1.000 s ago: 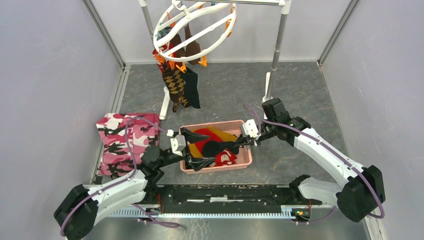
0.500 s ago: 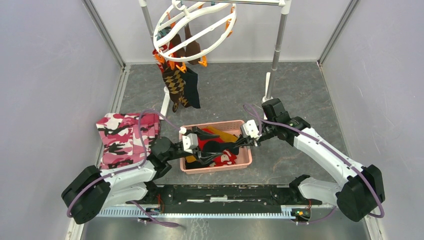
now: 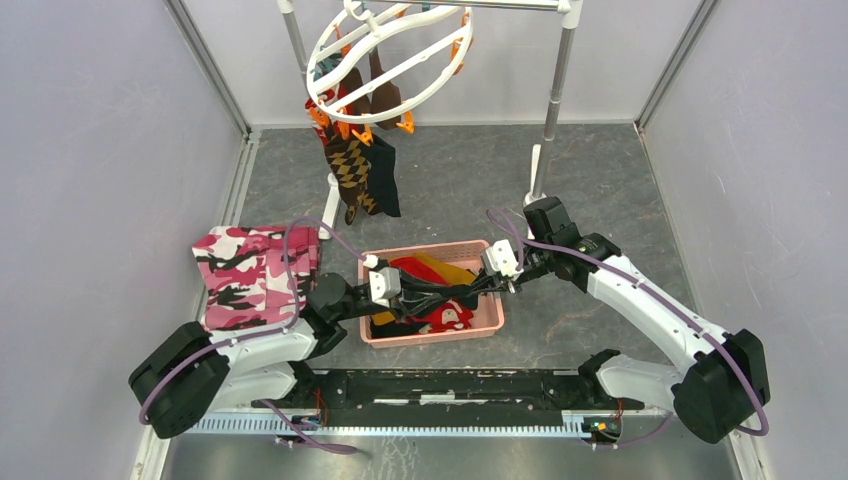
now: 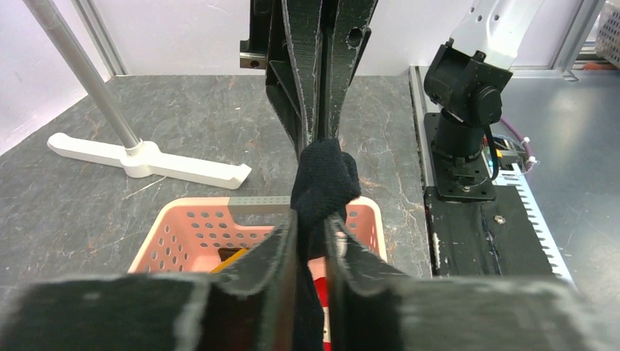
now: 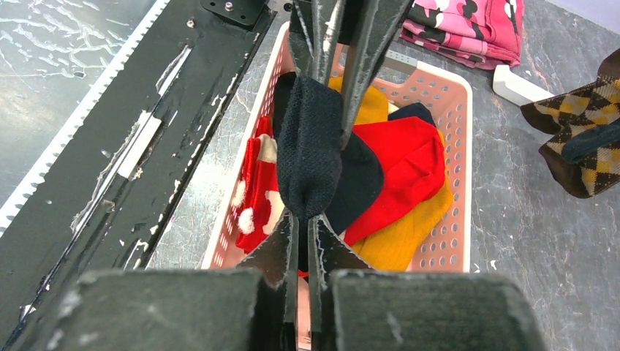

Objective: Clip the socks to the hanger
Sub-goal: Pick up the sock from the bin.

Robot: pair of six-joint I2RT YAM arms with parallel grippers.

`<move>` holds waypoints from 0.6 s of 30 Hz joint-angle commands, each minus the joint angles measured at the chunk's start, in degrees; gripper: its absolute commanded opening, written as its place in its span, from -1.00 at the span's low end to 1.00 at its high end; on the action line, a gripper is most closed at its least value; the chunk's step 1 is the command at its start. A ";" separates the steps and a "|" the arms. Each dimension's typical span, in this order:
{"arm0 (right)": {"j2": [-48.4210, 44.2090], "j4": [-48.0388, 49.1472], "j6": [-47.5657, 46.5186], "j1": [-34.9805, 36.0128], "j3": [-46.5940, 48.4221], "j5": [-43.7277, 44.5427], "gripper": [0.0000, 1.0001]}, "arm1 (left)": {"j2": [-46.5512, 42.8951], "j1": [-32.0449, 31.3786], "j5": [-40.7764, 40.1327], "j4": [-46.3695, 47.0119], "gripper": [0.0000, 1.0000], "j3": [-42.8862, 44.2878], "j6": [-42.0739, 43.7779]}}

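One black sock (image 3: pixel 447 292) spans two grips: the left end effector (image 3: pixel 415 291) is clamped on one part and the right end effector (image 3: pixel 482 284) on another, above a pink basket (image 3: pixel 430 338) of loose socks (image 3: pixel 415 268) on the desk (image 3: pixel 600 180). The white hanger (image 3: pixel 415 98) hangs well behind.

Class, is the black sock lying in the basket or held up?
Held up: the black sock stretches between left gripper and right gripper above the pink basket.
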 commanded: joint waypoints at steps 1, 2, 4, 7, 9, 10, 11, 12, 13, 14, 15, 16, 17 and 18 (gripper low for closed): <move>-0.23 -0.29 -0.83 -0.10 2.07 -1.97 -0.93 | 1.27 -0.43 0.76 4.64 -0.70 2.08 -2.81; -0.23 -0.33 -0.78 -0.14 2.08 -2.05 -0.91 | 1.64 -0.44 0.80 5.21 -0.86 2.08 -3.54; -0.26 -0.32 -0.78 -0.09 2.07 -2.01 -0.78 | 2.15 -0.44 0.19 6.80 -0.96 1.65 -5.61; -0.71 -0.27 -0.56 -0.19 2.32 -1.98 -0.09 | 2.14 -0.44 -4.21 12.26 -0.96 -0.75 -11.51; -1.43 -0.29 -0.24 -0.52 2.67 -1.68 0.26 | 1.61 -0.44 -8.67 16.15 -0.96 -2.79 -18.90; -1.78 -0.22 -0.02 -0.85 2.82 -1.48 0.38 | 1.31 -0.39 -10.93 16.91 -0.96 -3.52 -23.01; -2.34 -0.08 0.29 -1.21 2.86 -1.29 0.46 | 0.90 -0.42 -13.20 17.03 -0.96 -4.04 -27.04; -2.90 0.75 1.08 -1.59 2.72 -1.47 0.50 | 0.65 -0.37 -15.32 16.87 -0.96 -4.41 -30.99; -3.32 1.56 2.12 -1.82 2.41 -1.89 0.52 | 0.61 -0.39 -15.84 17.00 -0.96 -4.57 -33.99; -3.69 2.84 3.53 -2.16 2.05 -2.50 0.53 | 0.65 -0.35 -16.31 17.20 -0.96 -4.66 -36.84; -3.96 3.77 4.87 -2.41 1.63 -3.37 0.54 | 0.75 -0.38 -16.81 17.45 -0.96 -4.75 -39.25; -4.09 4.97 5.88 -2.55 1.32 -4.04 0.55 | 0.89 -0.37 -17.24 17.63 -0.96 -4.82 -41.04; -4.16 5.79 7.10 -2.72 0.97 -4.60 0.54 | 0.87 -0.38 -17.90 17.70 -0.96 -4.86 -42.88; -4.17 6.83 8.13 -2.78 0.66 -4.91 0.54 | 0.91 -0.36 -18.79 17.63 -0.96 -4.94 -44.45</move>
